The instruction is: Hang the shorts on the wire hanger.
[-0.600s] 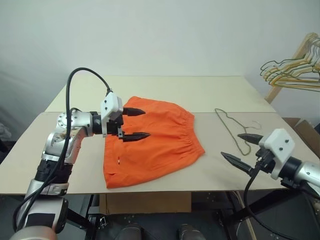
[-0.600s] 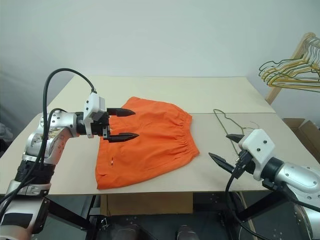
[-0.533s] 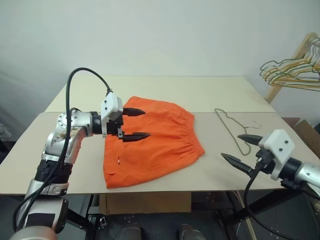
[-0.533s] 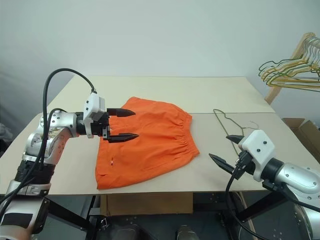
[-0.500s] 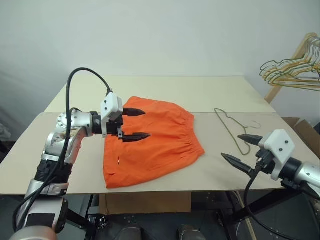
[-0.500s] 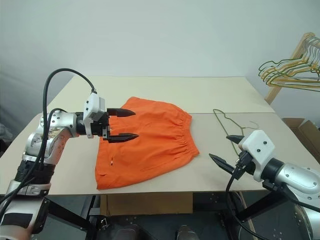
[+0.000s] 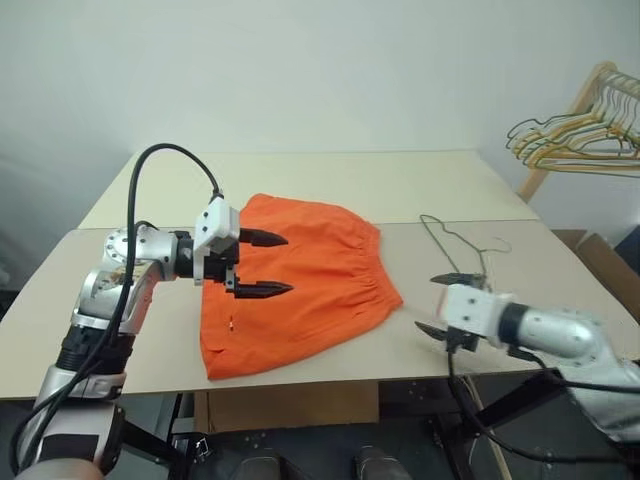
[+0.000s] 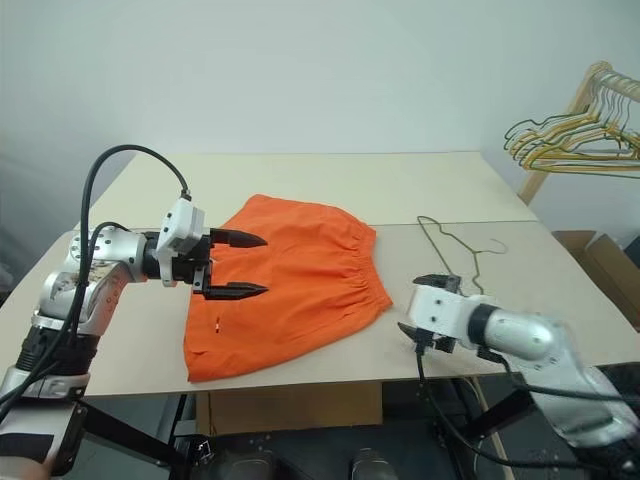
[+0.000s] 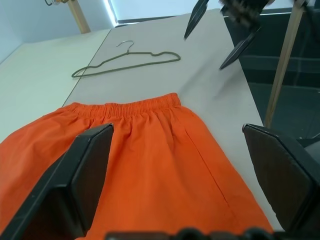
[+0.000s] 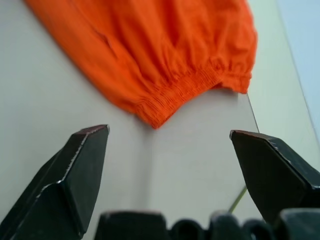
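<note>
Lying flat on the worktop, the shorts spread beneath the left claw, fingers apart and empty; the wire hanger rests just beyond the right claw, likewise spread. Nothing is grasped, so the hanging is all left.

Both arms are built of silver-grey metal segments with black joints. A thick black cable arches from the left arm to its wrist; thinner black cable hangs under the right arm. Each wrist carries a white boxy housing, and the left gripper and right gripper each have two black, pointed fingers.
</note>
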Robot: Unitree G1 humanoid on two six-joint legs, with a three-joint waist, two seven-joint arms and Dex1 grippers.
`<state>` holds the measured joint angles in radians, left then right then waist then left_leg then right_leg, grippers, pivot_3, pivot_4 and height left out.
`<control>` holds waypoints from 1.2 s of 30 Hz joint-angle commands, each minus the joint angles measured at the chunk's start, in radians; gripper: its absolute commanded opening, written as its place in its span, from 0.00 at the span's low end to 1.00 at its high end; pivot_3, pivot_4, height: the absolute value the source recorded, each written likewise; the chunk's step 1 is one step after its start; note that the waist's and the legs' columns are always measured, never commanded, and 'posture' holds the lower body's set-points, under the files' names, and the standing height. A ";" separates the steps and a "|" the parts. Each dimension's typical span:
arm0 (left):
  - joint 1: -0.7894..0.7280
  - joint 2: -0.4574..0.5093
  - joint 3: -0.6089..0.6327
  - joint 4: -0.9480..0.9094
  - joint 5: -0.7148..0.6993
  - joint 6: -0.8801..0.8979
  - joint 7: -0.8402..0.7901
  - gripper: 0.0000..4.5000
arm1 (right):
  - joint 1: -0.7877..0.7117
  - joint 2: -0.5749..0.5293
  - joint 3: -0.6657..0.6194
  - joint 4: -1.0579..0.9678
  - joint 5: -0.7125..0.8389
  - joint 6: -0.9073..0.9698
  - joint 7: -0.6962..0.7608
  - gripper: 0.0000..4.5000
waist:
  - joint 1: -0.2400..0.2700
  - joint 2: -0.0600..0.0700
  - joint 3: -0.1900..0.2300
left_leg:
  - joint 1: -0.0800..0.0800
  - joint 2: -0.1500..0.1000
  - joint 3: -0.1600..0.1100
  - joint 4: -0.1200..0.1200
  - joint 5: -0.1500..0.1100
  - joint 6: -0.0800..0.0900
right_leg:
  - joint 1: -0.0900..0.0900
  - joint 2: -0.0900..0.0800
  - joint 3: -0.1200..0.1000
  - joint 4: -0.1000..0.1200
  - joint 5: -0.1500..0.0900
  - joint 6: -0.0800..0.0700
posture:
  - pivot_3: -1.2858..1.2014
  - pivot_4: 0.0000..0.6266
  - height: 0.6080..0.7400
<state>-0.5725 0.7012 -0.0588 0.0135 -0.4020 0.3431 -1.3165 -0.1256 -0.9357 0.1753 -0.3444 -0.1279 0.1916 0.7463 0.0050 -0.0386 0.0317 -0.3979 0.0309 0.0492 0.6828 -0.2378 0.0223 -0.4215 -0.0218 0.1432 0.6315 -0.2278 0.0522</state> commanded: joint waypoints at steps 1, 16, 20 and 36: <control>-0.005 0.004 0.023 -0.034 -0.027 0.004 0.005 1.00 | -0.110 0.050 0.101 0.153 -0.128 -0.138 -0.018 0.99 | 0.001 0.000 0.000 | 0.000 0.000 0.000 0.000 0.000 0.000 | 0.000 0.000 0.000 0.000 0.000 0.000 | 0.56 0.00 1.00; 0.064 0.040 0.036 -0.101 -0.035 0.014 0.029 1.00 | -0.385 0.202 0.283 0.614 -0.376 -0.439 -0.062 0.48 | 0.008 0.000 0.000 | 0.000 0.000 -0.001 -0.001 0.000 0.000 | 0.000 0.000 0.000 0.001 0.004 -0.004 | 0.57 0.00 1.00; 0.089 0.062 0.010 -0.115 0.015 -0.038 0.024 1.00 | -0.390 0.209 0.274 0.629 -0.381 -0.467 -0.052 0.15 | 0.007 0.000 0.000 | 0.000 0.000 -0.001 -0.001 0.000 0.000 | 0.000 0.000 0.000 0.001 0.004 -0.004 | 0.57 0.00 1.00; 0.293 0.229 -0.198 -0.182 0.397 -0.332 0.005 1.00 | -0.371 0.227 0.244 0.554 -0.370 -0.389 -0.007 0.00 | 0.007 0.000 0.000 | 0.001 0.001 0.001 -0.001 0.000 0.000 | 0.000 0.000 0.001 0.002 0.003 -0.007 | 0.57 0.00 1.00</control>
<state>-0.2758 0.9114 -0.2497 -0.1488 -0.0501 0.0368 -1.3307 -0.4901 -0.7102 0.4570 0.2450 -0.5067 -0.2082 0.7409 0.0122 -0.0385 0.0317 -0.3963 0.0316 0.0504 0.6814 -0.2374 0.0221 -0.4216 -0.0218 0.1443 0.6335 -0.2244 0.0448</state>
